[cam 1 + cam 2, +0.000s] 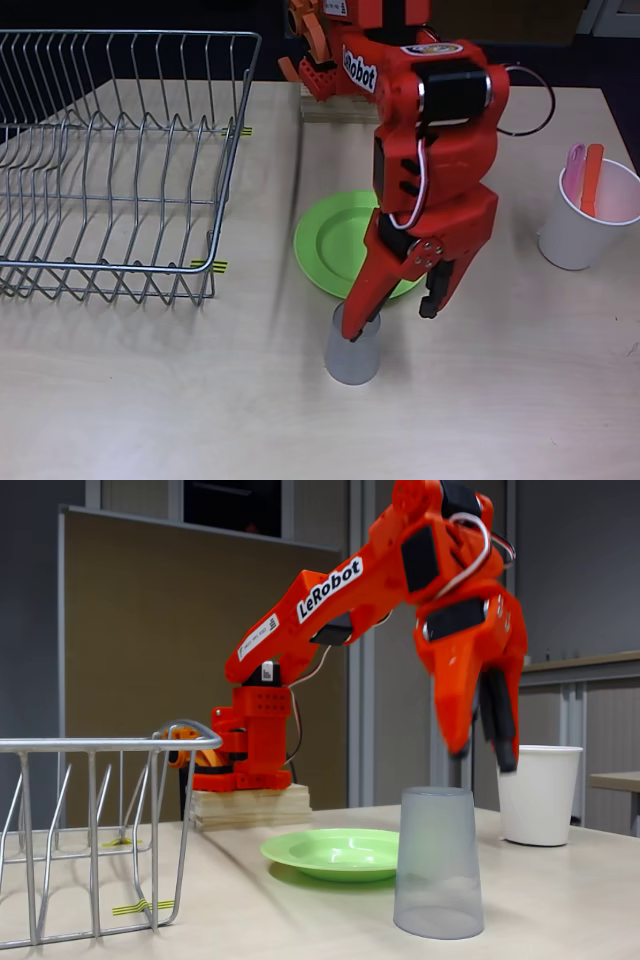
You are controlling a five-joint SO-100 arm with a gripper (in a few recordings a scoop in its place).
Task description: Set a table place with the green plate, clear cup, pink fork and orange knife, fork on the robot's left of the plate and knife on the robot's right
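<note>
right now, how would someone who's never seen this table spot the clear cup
Start at the wire dish rack, then go right to the green plate mid-table. The clear cup stands upside down just in front of the plate's near rim, under the open gripper. It's frosted grey and see-through, unlike the bigger opaque white paper cup holding cutlery.

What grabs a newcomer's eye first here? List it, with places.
The bright red-orange robot arm dominates, reaching from its wooden base down over the table's middle, its tool open just above the small frosted clear plastic cup, which stands upside down. Right behind the cup lies the round lime-green plastic plate. In the overhead view, a large wire dish rack fills the left, and a white paper cup at right holds the pink fork and orange knife.
</note>
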